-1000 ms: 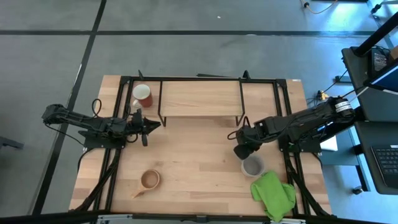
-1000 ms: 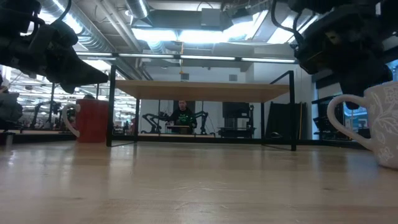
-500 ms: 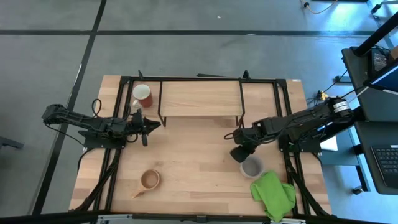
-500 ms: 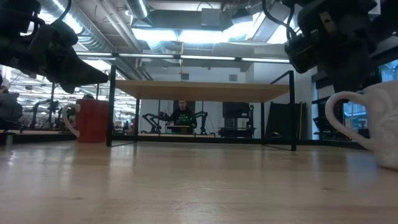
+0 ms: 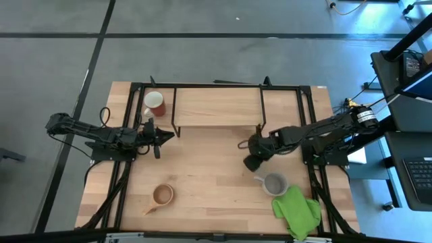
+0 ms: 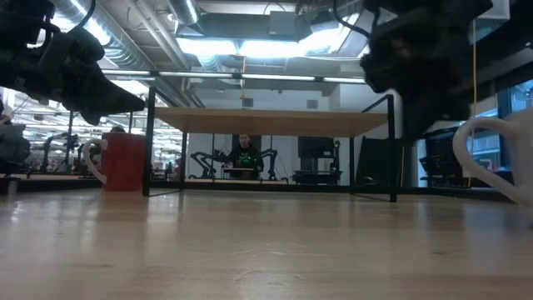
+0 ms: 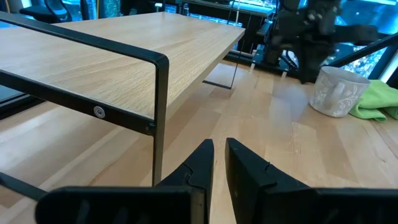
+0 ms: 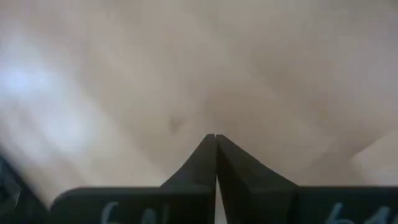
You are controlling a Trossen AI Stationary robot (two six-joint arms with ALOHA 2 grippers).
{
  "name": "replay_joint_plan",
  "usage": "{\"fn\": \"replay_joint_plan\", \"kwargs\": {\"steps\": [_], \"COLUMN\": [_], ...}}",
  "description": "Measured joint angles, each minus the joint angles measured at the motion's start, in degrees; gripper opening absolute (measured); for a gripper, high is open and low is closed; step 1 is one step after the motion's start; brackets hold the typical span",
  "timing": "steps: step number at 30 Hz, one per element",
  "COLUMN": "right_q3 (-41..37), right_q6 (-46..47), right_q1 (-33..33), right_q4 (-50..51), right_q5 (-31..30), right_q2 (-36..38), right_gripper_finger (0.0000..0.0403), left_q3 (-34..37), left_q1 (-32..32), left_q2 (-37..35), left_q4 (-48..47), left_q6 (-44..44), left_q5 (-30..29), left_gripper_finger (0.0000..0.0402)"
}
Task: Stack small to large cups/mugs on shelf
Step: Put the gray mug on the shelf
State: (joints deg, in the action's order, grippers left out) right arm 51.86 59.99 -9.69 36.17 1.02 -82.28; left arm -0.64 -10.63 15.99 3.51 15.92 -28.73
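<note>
From my remote station I start at the near edge of the table (image 5: 216,202). The small tan wooden cup (image 5: 162,195) stands upright there on the left side, handle toward the front corner. On the right side of the same edge lies the green cloth (image 5: 297,210), crumpled, with the grey mug (image 5: 274,183) just beside it – upright, its handle pointing toward the table's middle. I cannot tell whether mug and cloth touch.

Next, the right gripper (image 5: 248,162) hangs over bare wood just beside the grey mug's handle, on the side toward the shelf. Its 2 fingers (image 8: 205,158) are pressed together tip to tip and hold nothing; the right wrist view shows only blurred tabletop past them.

Further back on the left, the left gripper (image 5: 162,135) hovers above the table at the shelf's left front leg, pointing across toward the right. Its fingers (image 7: 202,165) stand nearly together with a narrow slit between them, and nothing sits in that slit.

At the far side stands the shelf (image 5: 217,106), its light-wood board bare on top. The red mug (image 5: 154,104) stands upright on the tabletop just left of the shelf – not on it. In the low view, a person (image 6: 244,153) sits in the room well beyond the table.
</note>
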Motion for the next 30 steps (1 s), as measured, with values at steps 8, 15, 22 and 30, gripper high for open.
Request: {"fn": "replay_joint_plan", "kwargs": {"steps": [8, 15, 22, 30], "right_q3": [7.47, 11.4, 9.74, 8.82], "right_q6": [1.73, 9.47, 32.69, 54.06], "right_q1": [3.77, -0.65, -14.56, -28.02], "right_q4": [21.5, 36.68, 39.77, 39.34], "right_q5": [-7.33, -5.81, -3.95, -4.27], "right_q2": [1.31, 9.94, 18.44, 14.51], "right_gripper_finger": [0.004, 0.0019, 0.0009, 0.0043], "left_q3": [0.01, 0.0, 0.02, 0.01], "left_q1": [0.0, 0.0, 0.0, 0.0], "left_q2": [0.0, 0.02, 0.02, 0.01], "left_q4": [0.0, 0.0, 0.0, 0.0], "left_q6": [0.0, 0.0, 0.0, 0.0], "left_q5": [-0.07, -0.13, -0.15, -0.15], "left_gripper_finger": [0.0035, 0.0035, 0.0035, 0.0035]}}
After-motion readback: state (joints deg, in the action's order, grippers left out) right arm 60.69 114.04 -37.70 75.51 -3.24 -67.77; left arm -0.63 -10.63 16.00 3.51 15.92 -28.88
